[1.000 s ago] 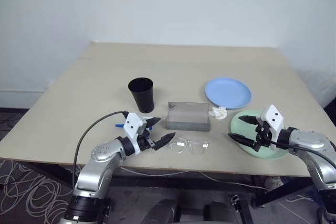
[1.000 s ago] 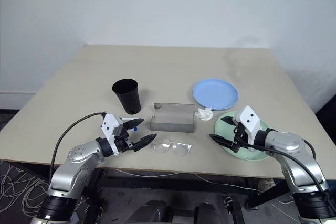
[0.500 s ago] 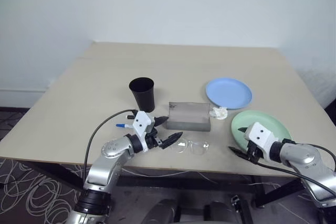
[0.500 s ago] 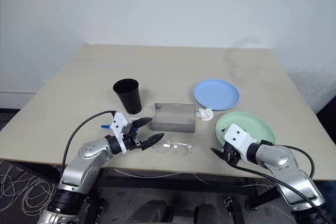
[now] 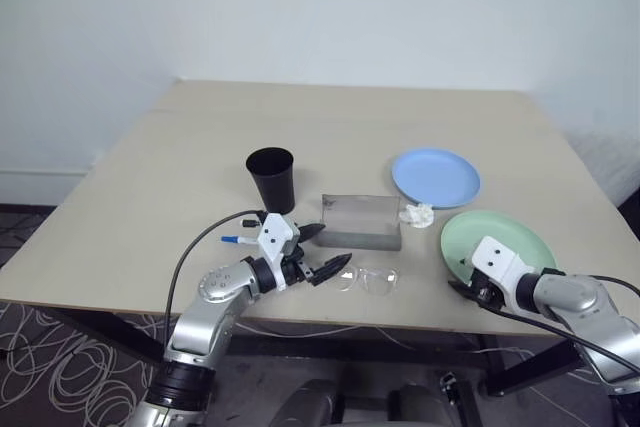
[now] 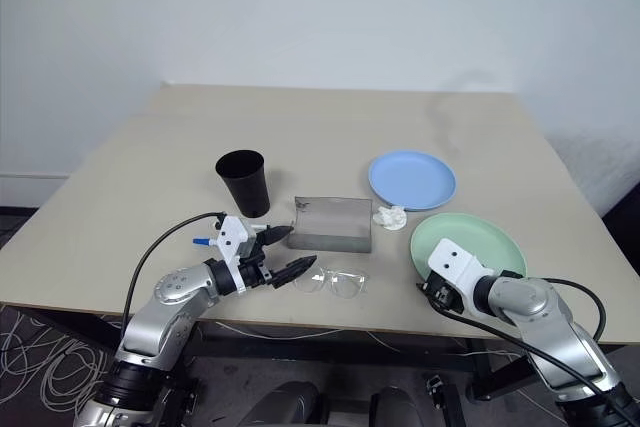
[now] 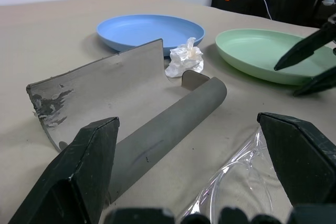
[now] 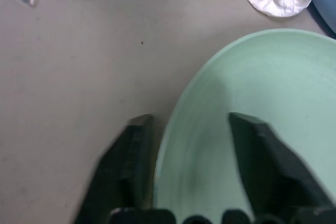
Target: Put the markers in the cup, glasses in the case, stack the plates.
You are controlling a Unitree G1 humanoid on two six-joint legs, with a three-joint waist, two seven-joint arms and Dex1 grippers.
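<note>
Right gripper (image 8: 181,156) is straddling the near rim of the mint green plate (image 8: 252,82), fingers apart, one outside, one inside, not yet pinching. Squeezing squarely on the rim before lifting toward the light blue plate (image 5: 435,176) looks wise. Left gripper (image 5: 322,249) is hanging spread wide by the glasses (image 5: 362,278)

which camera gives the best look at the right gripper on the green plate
The right wrist view: the right gripper straddles the green plate's rim, one finger inside, one outside. Both eye views show it from behind at the plate's near edge; the left wrist view shows just its fingertips.
</note>
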